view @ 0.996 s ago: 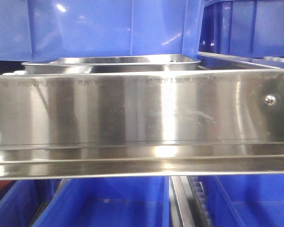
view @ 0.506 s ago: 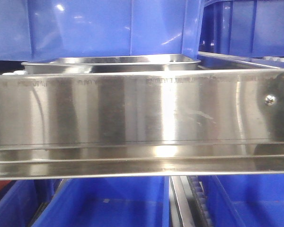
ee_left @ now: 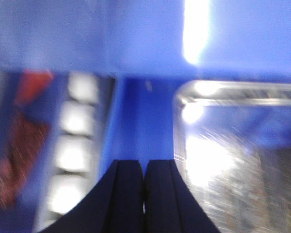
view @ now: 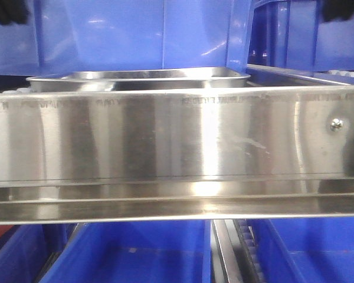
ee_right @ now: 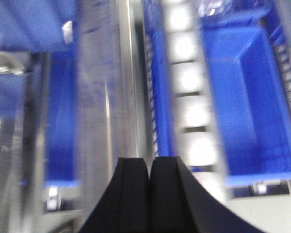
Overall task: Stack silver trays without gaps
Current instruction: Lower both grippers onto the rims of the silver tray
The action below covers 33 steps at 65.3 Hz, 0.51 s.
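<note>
- Clearly, the left claw (ee_left: 144, 194), pinched closed and empty, is hovering just beside the silver tray (ee_left: 242, 160) behind the shelf rail (view: 177, 141), risking skidding off its rim.
- The right claw (ee_right: 150, 194), likewise closed, is hanging over a metal rail beside the white rollers, leaving the tray unsteadied.

This looks like a warehouse or factory stockroom: blue plastic bins (ee_right: 247, 97) sit in rows beside white roller tracks (ee_right: 184, 82), on racking with a polished steel shelf rail (view: 165, 141).

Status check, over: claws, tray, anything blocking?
Left claw shut, empty, beside tray corner. Right claw shut, empty, near rollers. Tray not held. Steel rail hides most of it from front.
</note>
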### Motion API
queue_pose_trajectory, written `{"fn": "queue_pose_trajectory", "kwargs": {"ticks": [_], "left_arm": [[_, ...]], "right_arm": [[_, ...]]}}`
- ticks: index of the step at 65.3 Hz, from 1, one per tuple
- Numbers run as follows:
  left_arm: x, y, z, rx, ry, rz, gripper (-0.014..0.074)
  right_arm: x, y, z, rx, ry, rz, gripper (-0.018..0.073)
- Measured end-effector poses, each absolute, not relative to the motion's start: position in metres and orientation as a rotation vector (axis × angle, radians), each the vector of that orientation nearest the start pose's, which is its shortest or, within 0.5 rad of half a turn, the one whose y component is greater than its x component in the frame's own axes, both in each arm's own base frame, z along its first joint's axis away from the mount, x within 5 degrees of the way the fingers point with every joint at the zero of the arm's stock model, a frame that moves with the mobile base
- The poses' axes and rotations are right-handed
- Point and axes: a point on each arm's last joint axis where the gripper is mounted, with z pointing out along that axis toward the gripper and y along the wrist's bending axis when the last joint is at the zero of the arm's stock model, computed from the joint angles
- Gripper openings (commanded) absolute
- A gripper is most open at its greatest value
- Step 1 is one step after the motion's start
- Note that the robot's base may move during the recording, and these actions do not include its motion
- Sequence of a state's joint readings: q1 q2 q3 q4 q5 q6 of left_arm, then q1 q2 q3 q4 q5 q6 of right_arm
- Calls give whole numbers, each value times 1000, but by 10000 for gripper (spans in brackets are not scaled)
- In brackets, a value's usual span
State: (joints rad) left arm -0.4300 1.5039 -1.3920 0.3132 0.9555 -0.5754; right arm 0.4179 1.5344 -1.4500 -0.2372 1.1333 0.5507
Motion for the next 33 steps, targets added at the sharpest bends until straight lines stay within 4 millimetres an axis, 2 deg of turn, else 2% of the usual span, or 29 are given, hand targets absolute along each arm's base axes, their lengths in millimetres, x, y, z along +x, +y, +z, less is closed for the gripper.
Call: {"fn": "queue_pose_trajectory", "kwargs": {"ticks": [14, 26, 33], "left_arm": [[311, -123, 338, -58, 2539, -45, -16], [314, -125, 331, -58, 2564, -34, -13], [314, -125, 329, -61, 2576, -33, 72]], "right_arm": [[313, 143, 333, 79, 2692, 18, -55], [316, 152, 322, 86, 2730, 62, -55], [318, 154, 321, 86, 2725, 76, -29]]}}
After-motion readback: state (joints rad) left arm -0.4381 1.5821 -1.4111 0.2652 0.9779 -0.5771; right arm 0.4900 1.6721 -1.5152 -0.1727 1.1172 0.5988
